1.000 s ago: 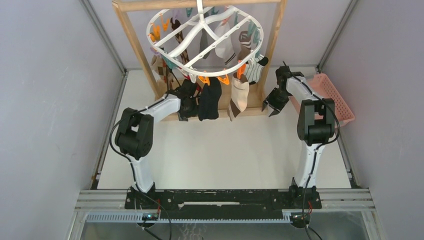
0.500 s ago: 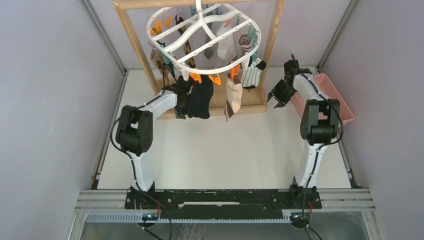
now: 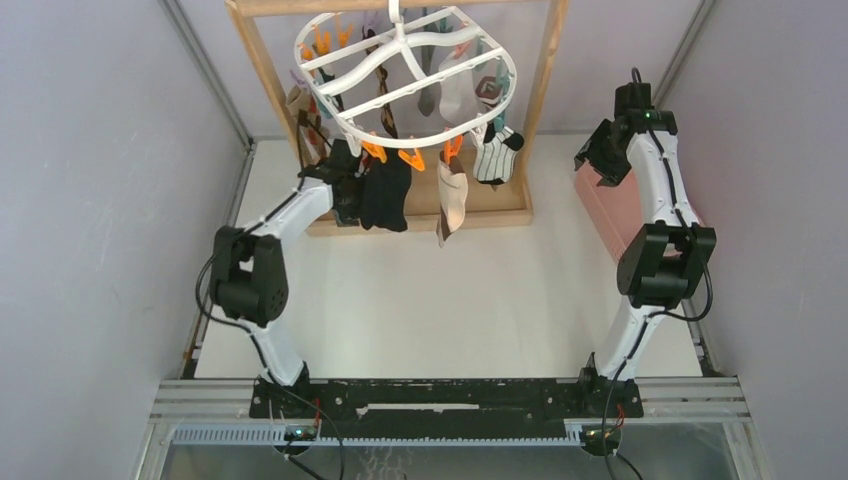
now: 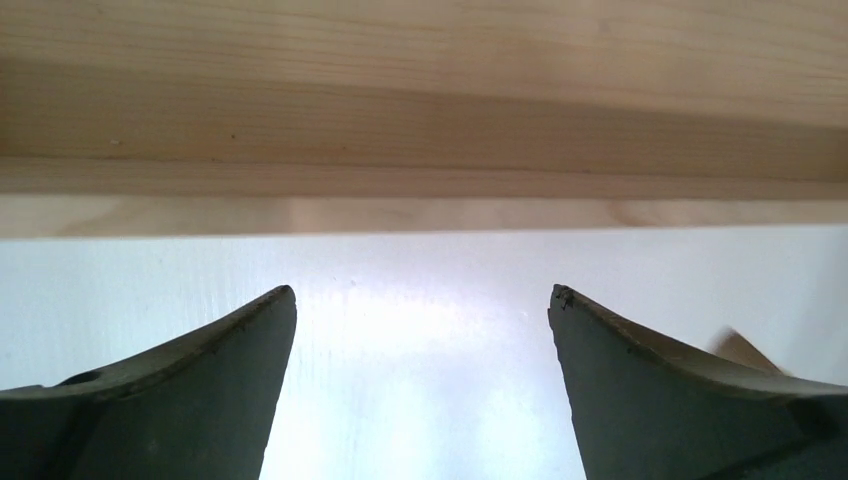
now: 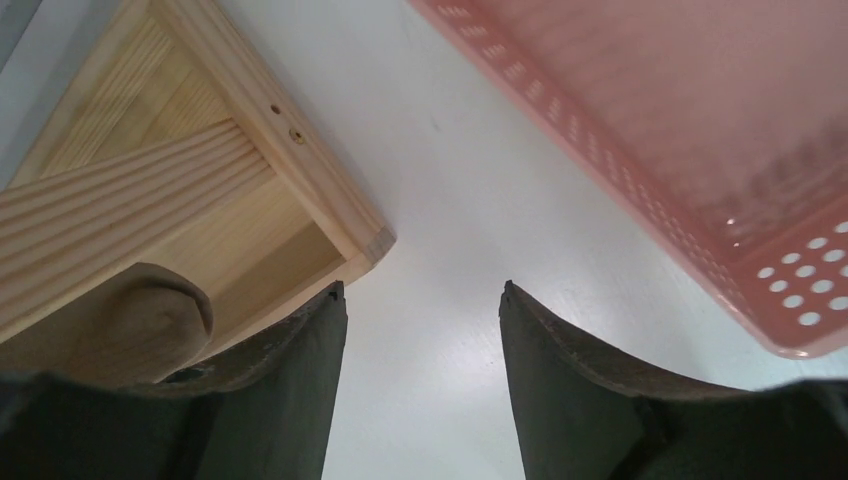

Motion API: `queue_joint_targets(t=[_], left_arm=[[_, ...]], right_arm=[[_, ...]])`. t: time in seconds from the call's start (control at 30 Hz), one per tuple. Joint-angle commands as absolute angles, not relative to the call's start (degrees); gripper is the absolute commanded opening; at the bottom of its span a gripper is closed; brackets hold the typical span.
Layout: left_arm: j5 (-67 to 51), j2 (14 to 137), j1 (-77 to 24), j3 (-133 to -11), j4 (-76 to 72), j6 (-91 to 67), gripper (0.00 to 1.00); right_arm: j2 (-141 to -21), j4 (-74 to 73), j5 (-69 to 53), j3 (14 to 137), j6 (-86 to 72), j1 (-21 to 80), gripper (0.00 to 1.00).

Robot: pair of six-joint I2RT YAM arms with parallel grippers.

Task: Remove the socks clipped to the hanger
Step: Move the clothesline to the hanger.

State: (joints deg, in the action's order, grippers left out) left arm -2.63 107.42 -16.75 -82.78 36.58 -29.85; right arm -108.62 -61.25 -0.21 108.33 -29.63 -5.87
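Observation:
The white oval hanger (image 3: 404, 76) hangs from the wooden frame, with several socks clipped under it. A black sock (image 3: 386, 196), a beige sock (image 3: 450, 203) and a white black-striped sock (image 3: 495, 157) hang along its front edge. Grey and white socks (image 3: 455, 92) hang further back. My left gripper (image 3: 344, 193) is open and empty just left of the black sock. In its wrist view, it (image 4: 421, 293) points down at the table before the frame's base bar. My right gripper (image 3: 594, 160) is raised beside the pink basket. It (image 5: 422, 290) is open and empty.
The wooden frame (image 3: 268, 82) stands at the back, and its base bar (image 4: 420, 120) fills the top of the left wrist view. Its base corner (image 5: 340, 225) shows in the right wrist view. The pink basket (image 3: 607, 198) sits at the right; its perforated wall (image 5: 640, 170) shows too.
My right arm has swung up and right, away from the striped sock to the basket. My left gripper and the hanger with its socks have shifted left and back.

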Motion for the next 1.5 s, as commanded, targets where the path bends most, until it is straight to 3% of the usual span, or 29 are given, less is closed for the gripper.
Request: queue_joint_targets(t=[0.0, 0.47, 0.97, 1.47], left_arm=[[-4.9, 97.6, -17.1, -79.9, 36.6, -31.8, 1.0], [-7.7, 86.9, -18.5, -73.1, 43.1, -34.6, 1.0], [-8.8, 79.8, -18.6, -72.1, 49.2, -33.2, 1.0], [-7.5, 72.0, -19.7, -69.9, 52.2, -34.5, 1.0]], right_arm=[[-110.9, -65.8, 5.1, 114.1, -26.8, -7.0, 0.66], [-117.2, -65.0, 7.9, 116.7, -20.5, -11.0, 0.72], [-116.8, -63.8, 0.7, 110.0, -16.0, -11.9, 0.71], [-117.5, -65.9, 4.8, 105.3, -15.1, -10.3, 0.65]])
